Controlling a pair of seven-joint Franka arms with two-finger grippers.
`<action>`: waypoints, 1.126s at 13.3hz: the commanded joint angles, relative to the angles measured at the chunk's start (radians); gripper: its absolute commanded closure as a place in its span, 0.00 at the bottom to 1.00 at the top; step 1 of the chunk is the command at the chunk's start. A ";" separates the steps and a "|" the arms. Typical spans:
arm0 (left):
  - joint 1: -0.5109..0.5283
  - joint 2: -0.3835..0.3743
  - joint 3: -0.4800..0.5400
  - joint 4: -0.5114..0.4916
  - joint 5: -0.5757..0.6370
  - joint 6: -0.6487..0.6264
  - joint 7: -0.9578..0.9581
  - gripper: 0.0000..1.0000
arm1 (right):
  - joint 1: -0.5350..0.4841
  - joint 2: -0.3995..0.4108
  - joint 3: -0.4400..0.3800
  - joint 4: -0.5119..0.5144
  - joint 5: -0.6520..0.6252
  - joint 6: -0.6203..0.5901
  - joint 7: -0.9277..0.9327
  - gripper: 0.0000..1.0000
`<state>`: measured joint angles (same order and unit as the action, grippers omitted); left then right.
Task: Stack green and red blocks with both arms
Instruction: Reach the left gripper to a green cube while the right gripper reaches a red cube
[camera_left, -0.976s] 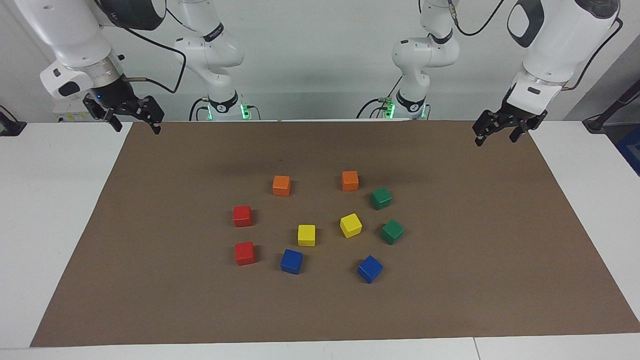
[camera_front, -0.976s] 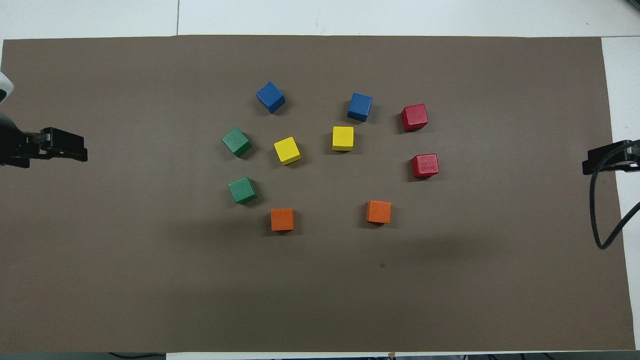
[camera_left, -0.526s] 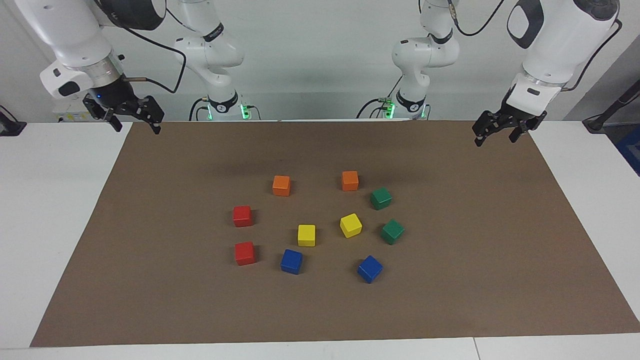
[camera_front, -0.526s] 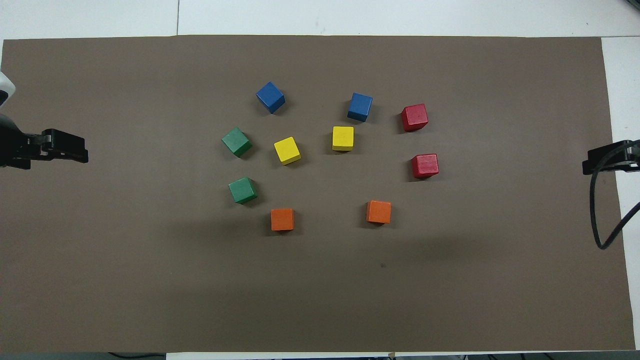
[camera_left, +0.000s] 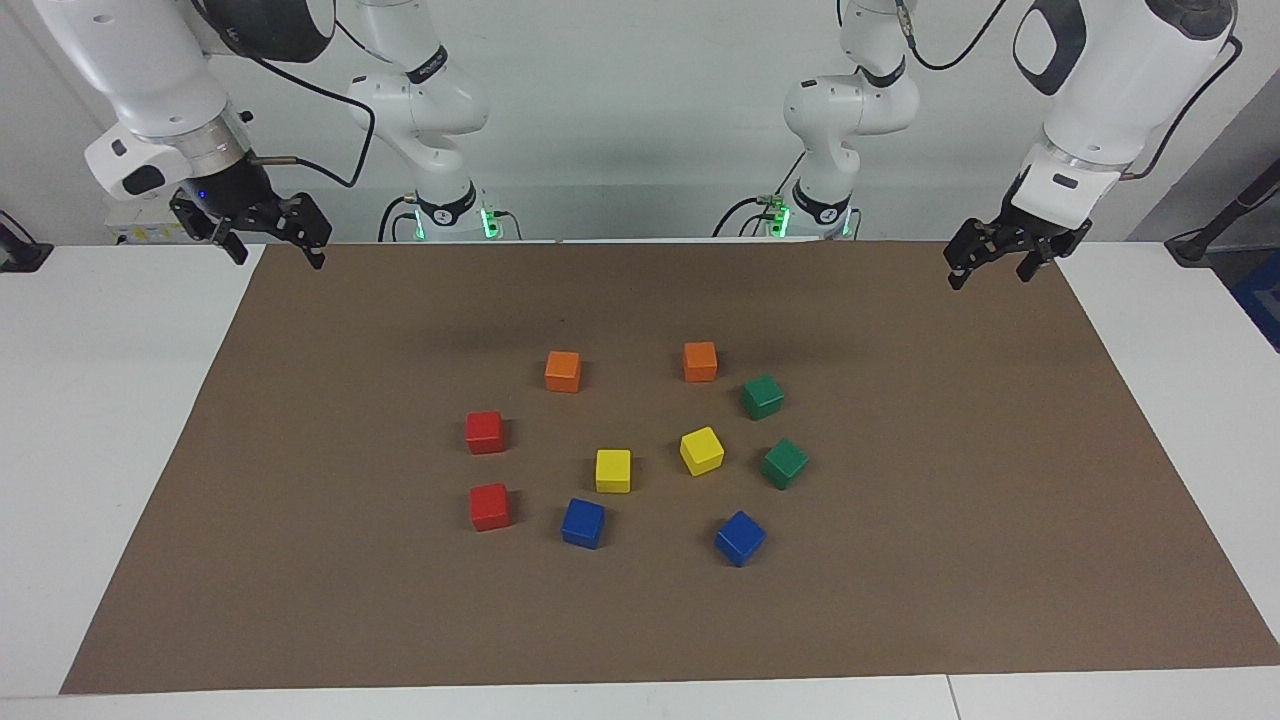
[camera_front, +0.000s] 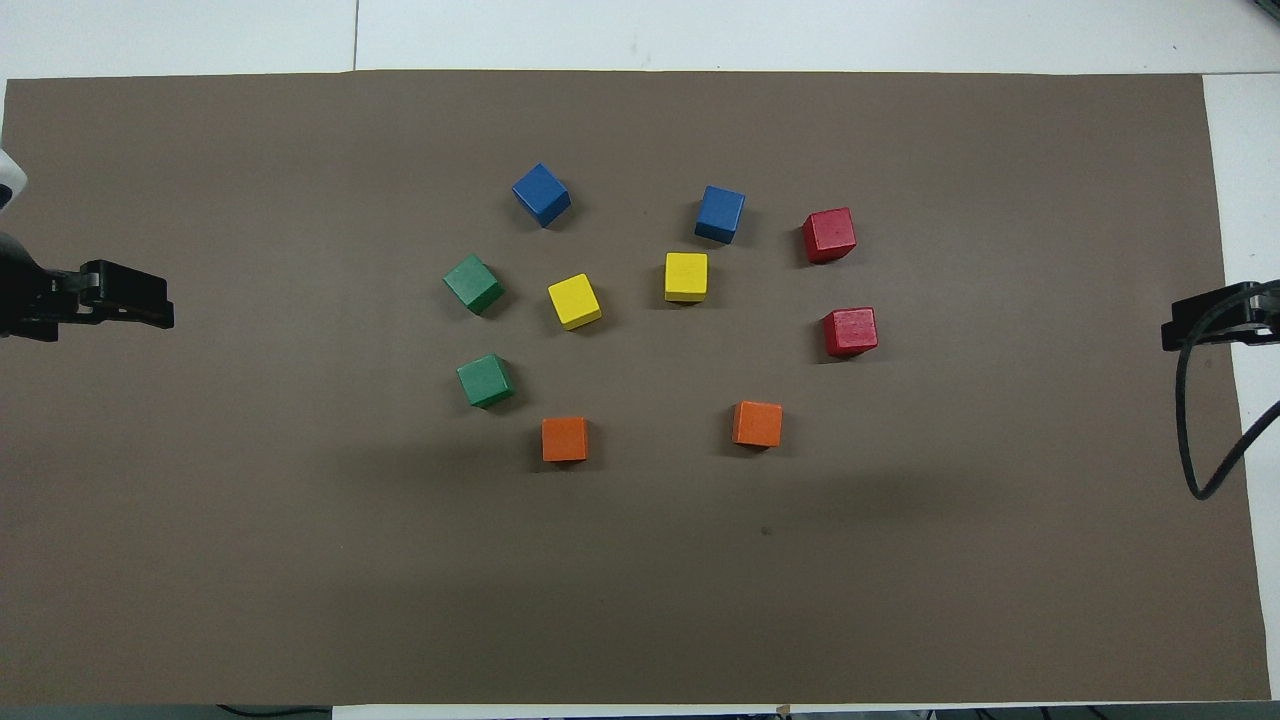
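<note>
Two green blocks (camera_left: 762, 396) (camera_left: 785, 463) lie apart on the brown mat, toward the left arm's end of the cluster; overhead they show as green blocks (camera_front: 473, 283) (camera_front: 486, 380). Two red blocks (camera_left: 485, 432) (camera_left: 490, 506) lie apart toward the right arm's end, seen overhead as red blocks (camera_front: 829, 235) (camera_front: 850, 331). My left gripper (camera_left: 990, 275) (camera_front: 150, 303) hangs open and holds nothing, above the mat's edge at its own end. My right gripper (camera_left: 277, 256) (camera_front: 1180, 330) hangs open and holds nothing, above the mat's edge at its end. Both are well away from the blocks.
Two orange cubes (camera_left: 563, 371) (camera_left: 700, 361) sit nearest the robots. Between the reds and greens lie two yellow cubes (camera_left: 613, 470) (camera_left: 701, 450), and two blue cubes (camera_left: 583, 523) (camera_left: 739, 537) sit farthest. The brown mat (camera_left: 950, 520) covers most of the white table. A black cable (camera_front: 1195, 440) dangles under the right arm.
Both grippers have stayed at about the same height at their ends of the mat. No block has moved.
</note>
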<state>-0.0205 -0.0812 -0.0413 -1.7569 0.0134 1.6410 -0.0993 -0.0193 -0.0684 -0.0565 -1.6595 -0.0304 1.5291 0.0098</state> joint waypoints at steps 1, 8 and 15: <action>-0.010 -0.059 -0.005 -0.136 -0.006 0.106 -0.058 0.00 | -0.002 -0.039 0.004 -0.065 0.007 0.025 0.007 0.00; -0.229 0.090 -0.008 -0.231 -0.026 0.328 -0.483 0.00 | 0.057 -0.033 0.004 -0.130 0.014 0.156 0.048 0.00; -0.348 0.239 -0.005 -0.237 -0.026 0.502 -0.658 0.00 | 0.189 0.058 0.004 -0.270 0.014 0.428 0.182 0.00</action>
<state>-0.3301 0.1374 -0.0636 -1.9874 -0.0035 2.0923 -0.7292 0.1733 -0.0145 -0.0505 -1.8815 -0.0229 1.8981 0.1878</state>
